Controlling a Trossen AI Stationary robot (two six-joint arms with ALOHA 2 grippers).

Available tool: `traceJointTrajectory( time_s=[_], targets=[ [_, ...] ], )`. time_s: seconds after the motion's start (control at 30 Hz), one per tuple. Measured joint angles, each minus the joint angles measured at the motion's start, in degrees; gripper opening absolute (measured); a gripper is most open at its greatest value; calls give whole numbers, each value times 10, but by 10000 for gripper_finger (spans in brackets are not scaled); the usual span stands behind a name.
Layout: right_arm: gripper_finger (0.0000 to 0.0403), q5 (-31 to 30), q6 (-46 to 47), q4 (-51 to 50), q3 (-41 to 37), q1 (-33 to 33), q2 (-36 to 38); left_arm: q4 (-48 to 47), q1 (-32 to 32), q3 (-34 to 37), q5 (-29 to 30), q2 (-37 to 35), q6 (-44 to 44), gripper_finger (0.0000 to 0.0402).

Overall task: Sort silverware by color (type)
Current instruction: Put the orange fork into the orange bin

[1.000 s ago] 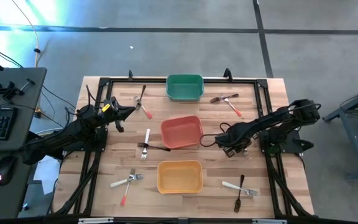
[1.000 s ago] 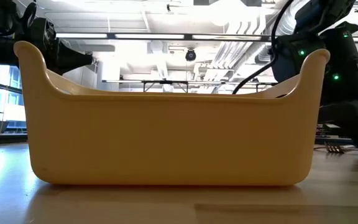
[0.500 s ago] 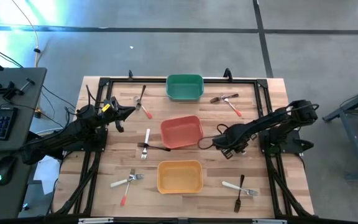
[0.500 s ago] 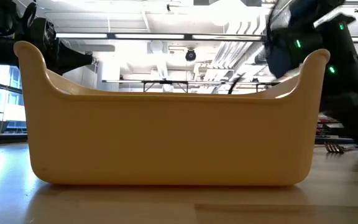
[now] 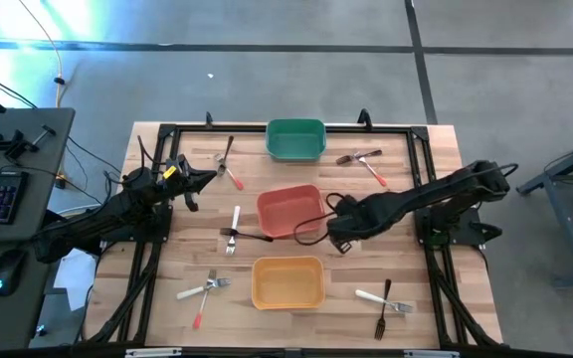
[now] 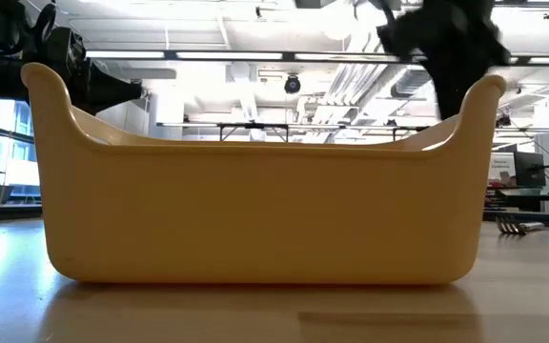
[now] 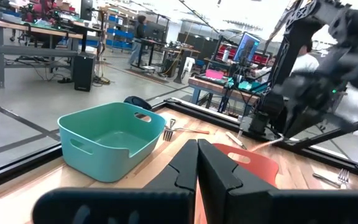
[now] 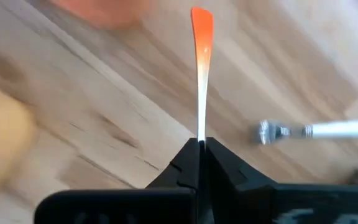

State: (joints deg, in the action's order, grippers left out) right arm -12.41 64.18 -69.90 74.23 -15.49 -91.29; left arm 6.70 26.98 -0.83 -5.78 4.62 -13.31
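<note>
My right gripper (image 5: pixel 334 239) (image 8: pixel 201 142) hangs above the wood right of the red bin (image 5: pixel 290 211) and the yellow bin (image 5: pixel 287 281), shut on an orange-handled utensil (image 8: pixel 201 37). My left gripper (image 5: pixel 205 179) (image 7: pixel 197 149) waits shut and bare at the table's left side. Other silverware lies flat in small groups: far left (image 5: pixel 229 164), far right (image 5: pixel 364 161), beside the red bin (image 5: pixel 235 231), near left (image 5: pixel 204 291) and near right (image 5: pixel 386 298). A white-handled piece (image 8: pixel 328 129) lies on the wood below the right gripper. My right gripper pinches the utensil's pale metal part (image 8: pixel 199 124) between its two fingers; the end behind them is hidden. The fingers come from above, pointing steeply down. The orange handle end (image 8: pixel 202 22) sticks out past the fingertips, and the utensil is lifted clear of the table.
The green bin (image 5: pixel 295 139) stands at the far middle. In the low view the yellow bin (image 6: pixel 255 219) fills the front, with the right arm (image 6: pixel 446 48) above its right corner. A black frame (image 5: pixel 421 134) runs round the table. Bare wood lies right of the yellow bin.
My right gripper has risen off the table and moved toward the table's left, from right of the red bin to nearer the red and yellow bins. It has tipped to point more steeply down.
</note>
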Motion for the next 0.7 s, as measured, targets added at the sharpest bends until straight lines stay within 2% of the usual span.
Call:
traceJointTrajectory(
  time_s=[0.17,0.3,0.53,0.7],
  targets=[
    [0,-91,-31,31,74,-25,0,0,0,0,0,0,0,0],
    [0,-140,-80,118,83,-39,1,0,0,0,0,0,0,0],
    [0,-153,-267,294,74,-5,-62,0,0,0,0,0,0,0],
    [0,-139,-373,338,74,48,-121,0,0,0,0,0,0,0]
  ],
)
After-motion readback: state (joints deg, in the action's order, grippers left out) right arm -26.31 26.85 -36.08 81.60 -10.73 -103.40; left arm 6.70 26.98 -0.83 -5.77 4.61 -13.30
